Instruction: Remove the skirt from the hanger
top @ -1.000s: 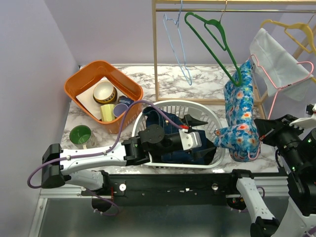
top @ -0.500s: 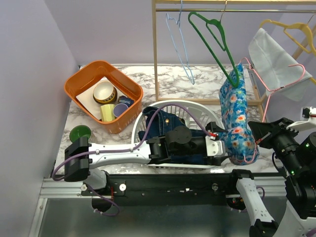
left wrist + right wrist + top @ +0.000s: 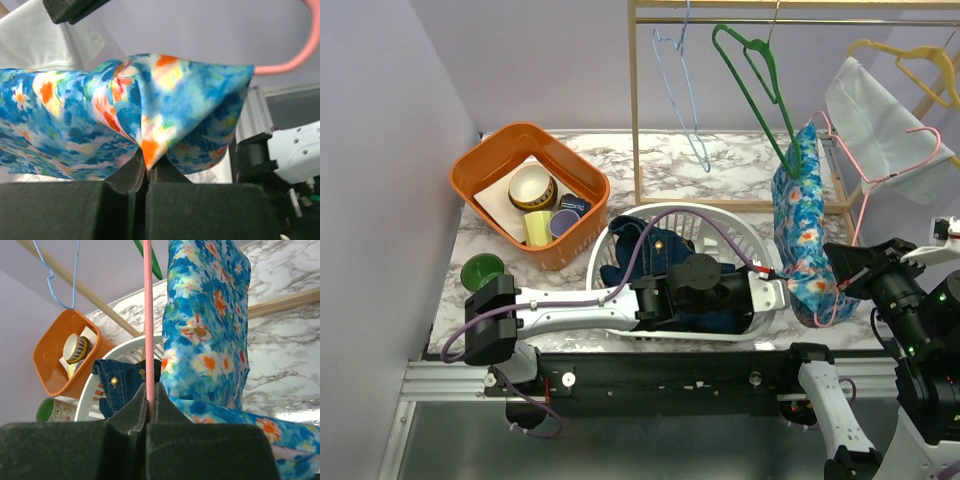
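The skirt (image 3: 805, 225), blue with orange and white flowers, hangs on a pink wire hanger (image 3: 868, 178) at the right of the rack. My left gripper (image 3: 786, 289) reaches across the basket to the skirt's lower corner. In the left wrist view that gripper (image 3: 146, 172) is shut on a fold of the skirt (image 3: 150, 110), with the pink hanger (image 3: 300, 55) curving off at the upper right. My right gripper (image 3: 148, 400) is shut on the hanger's pink wire (image 3: 148, 315), and the skirt (image 3: 210, 330) hangs just to its left.
A white laundry basket (image 3: 760, 240) holding a denim garment (image 3: 650, 250) lies under my left arm. An orange bin (image 3: 490, 160) of bowls and a green mug (image 3: 482, 270) stand at the left. The gold rack (image 3: 633, 100) carries a green hanger (image 3: 760, 80), a blue hanger (image 3: 680, 90) and a white cloth (image 3: 880, 110).
My left arm swung right from over the basket to the skirt's lower corner and its jaws shut on the fabric. The skirt now hangs straighter. The right gripper stayed on the hanger.
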